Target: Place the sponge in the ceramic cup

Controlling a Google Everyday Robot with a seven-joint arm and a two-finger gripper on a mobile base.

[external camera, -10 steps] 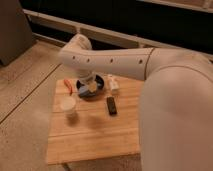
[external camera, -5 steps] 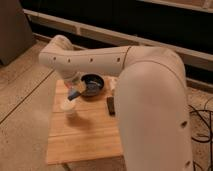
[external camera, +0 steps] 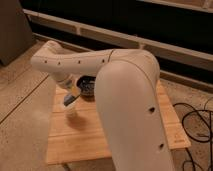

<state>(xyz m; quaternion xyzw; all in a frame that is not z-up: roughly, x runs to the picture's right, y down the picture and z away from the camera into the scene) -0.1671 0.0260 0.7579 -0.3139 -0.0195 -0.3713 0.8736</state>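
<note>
Since half a second ago our arm (external camera: 131,95) has swung further across the view and now hides the middle of the table. We see the sponge (external camera: 69,100) off the wood, clamped in the gripper (external camera: 72,96), whose jaws are closed on it. It hangs right over the ceramic cup (external camera: 74,113); we cannot tell whether it touches the rim. The cup stands upright near the left edge of the wooden table (external camera: 80,142). Just behind the gripper sits the dark bowl (external camera: 89,86). Black cables (external camera: 197,122) lie on the floor at the right.
</note>
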